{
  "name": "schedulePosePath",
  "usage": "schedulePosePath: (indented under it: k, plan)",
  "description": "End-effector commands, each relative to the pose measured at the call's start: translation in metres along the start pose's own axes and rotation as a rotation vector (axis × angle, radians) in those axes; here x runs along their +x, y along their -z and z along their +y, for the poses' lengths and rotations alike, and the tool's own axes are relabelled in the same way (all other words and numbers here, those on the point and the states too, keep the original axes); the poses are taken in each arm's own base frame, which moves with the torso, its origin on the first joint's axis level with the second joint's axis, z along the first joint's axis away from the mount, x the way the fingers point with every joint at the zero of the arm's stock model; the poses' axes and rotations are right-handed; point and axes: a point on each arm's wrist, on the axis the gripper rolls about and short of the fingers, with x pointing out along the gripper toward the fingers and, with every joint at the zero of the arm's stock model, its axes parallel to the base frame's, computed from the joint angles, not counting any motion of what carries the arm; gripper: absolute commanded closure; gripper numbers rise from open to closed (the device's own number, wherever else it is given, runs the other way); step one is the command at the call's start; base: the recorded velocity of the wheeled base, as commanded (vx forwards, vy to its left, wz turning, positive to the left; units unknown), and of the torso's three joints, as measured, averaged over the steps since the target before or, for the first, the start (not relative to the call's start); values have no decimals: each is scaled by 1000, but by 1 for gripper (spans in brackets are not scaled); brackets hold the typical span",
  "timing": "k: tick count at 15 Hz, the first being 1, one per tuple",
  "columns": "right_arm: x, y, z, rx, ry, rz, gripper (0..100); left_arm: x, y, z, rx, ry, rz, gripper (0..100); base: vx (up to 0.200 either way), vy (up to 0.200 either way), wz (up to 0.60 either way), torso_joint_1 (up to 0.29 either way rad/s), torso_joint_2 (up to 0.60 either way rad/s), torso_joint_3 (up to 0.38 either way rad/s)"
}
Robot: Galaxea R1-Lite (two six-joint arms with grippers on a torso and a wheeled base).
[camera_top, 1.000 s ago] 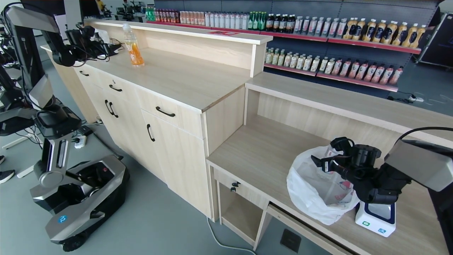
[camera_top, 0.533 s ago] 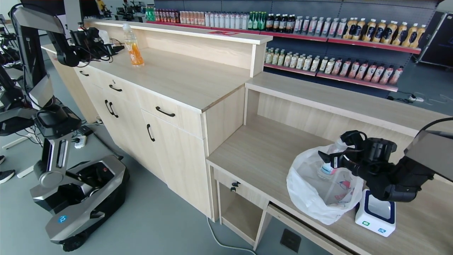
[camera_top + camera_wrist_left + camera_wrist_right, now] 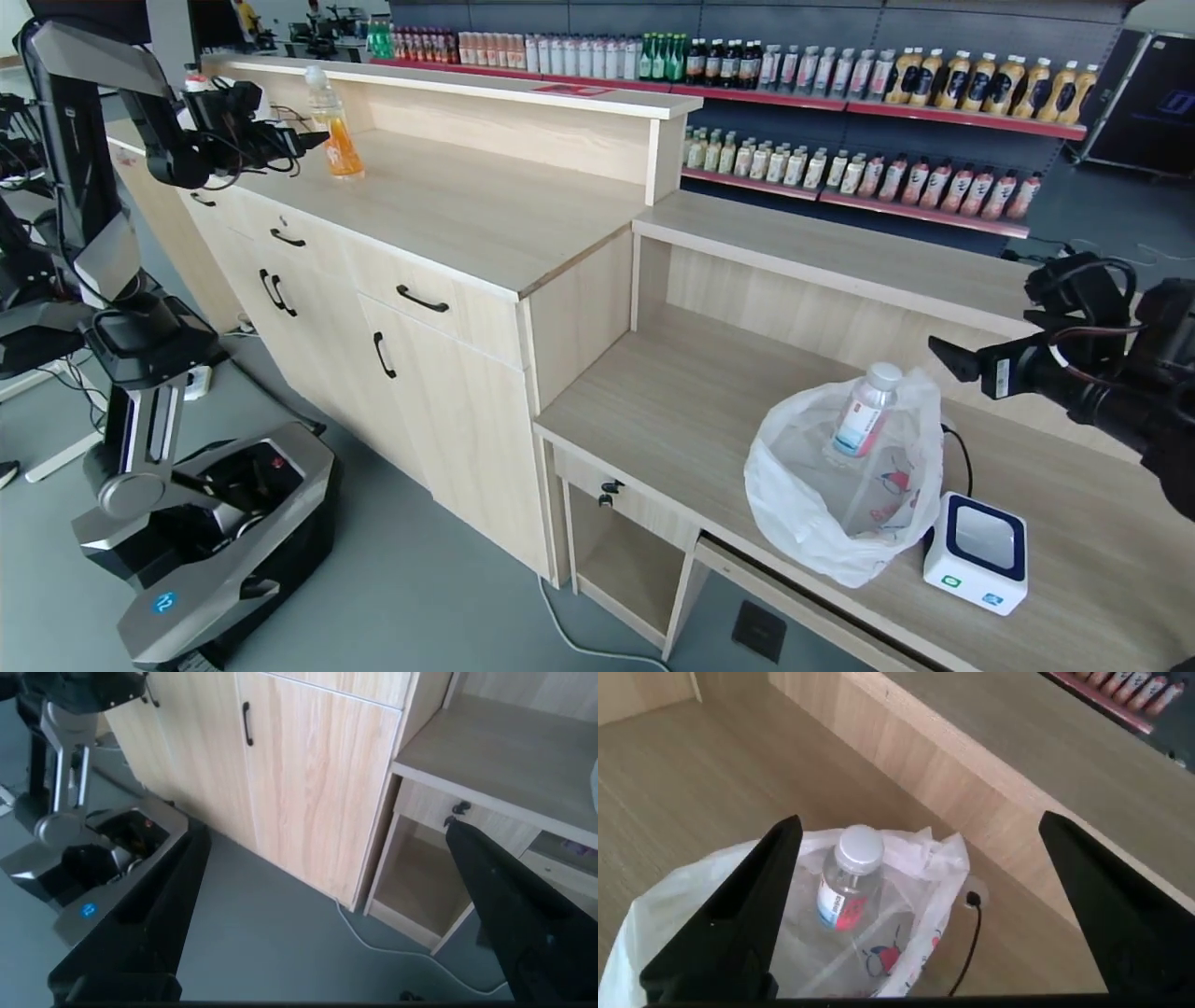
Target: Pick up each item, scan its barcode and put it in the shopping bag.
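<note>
On the desk (image 3: 709,392), shopping bag (image 3: 810,509), scanner (image 3: 977,553) just beside

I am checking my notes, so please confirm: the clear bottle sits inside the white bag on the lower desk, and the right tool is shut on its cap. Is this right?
Not quite. The right tool is open and apart from the bottle, as the right wrist view shows. The bottle does sit inside the white bag on the lower desk.
</note>
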Motion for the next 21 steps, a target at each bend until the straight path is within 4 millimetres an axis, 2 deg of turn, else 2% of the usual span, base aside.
schedulePosePath:
  k: [1,3,5,6,7,9,12,15,21]
  plan:
    - [-56,-13,-38,-29,191,72,0,0,0,0,0,0,0,0,0,0,-600,-2,-2,7]
    - [-68,4,-54,5,306,287,0,0,0,0,0,0,0,0,0,0,-600,5,2,5]
    - [-77,19,-61,29,337,452,0,0,0,0,0,0,0,0,0,0,-600,-5,5,2]
    - [-78,26,-64,42,334,500,0,0,0,0,0,0,0,0,0,0,-600,2,7,7]
    - [-75,46,-68,56,326,592,0,0,0,0,0,0,0,0,0,0,0,0,0,0]
    - [-66,69,-68,-3,264,694,0,0,0,0,0,0,0,0,0,0,0,0,0,0]
    - [-48,91,-71,-58,142,725,0,0,0,0,0,0,0,0,0,0,0,0,0,0]
    - [-49,117,-83,-195,-13,741,0,0,0,0,0,0,0,0,0,0,0,0,0,0]
    - [-39,143,-81,-167,-93,756,0,0,0,0,0,0,0,0,0,0,0,0,0,0]
